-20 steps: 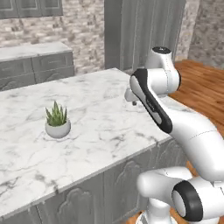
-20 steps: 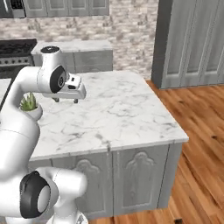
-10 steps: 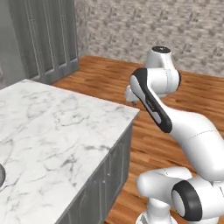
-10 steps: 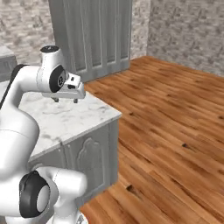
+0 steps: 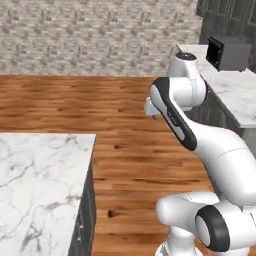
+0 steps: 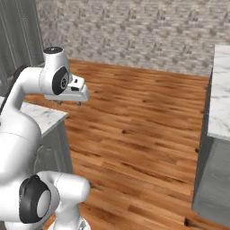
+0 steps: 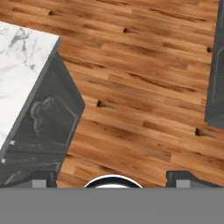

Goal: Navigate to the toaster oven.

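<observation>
The toaster oven (image 5: pixel 229 52), a small grey box with a dark front, stands on a marble counter (image 5: pixel 235 97) at the far right, beyond my arm. My gripper (image 6: pixel 69 103) hangs over the wooden floor beside the island's corner, well short of the oven. In the hand view its fingertips (image 7: pixel 43 181) stand far apart with nothing between them, so it is open. In the left base view the hand (image 5: pixel 149 107) peeks out from behind the forearm.
The marble island (image 5: pixel 40 175) lies at my left, its corner (image 6: pixel 45 114) under the arm and its grey cabinet side (image 7: pixel 48 122) below the hand. Open wood floor (image 5: pixel 100 110) stretches to a stone wall (image 6: pixel 134 27). Another counter (image 6: pixel 220 90) stands at the right.
The whole picture has swung: the base has turned away from the island, which slid off to the left. The floor, the right-hand counter and the toaster oven have come into view. The arm's pose is unchanged.
</observation>
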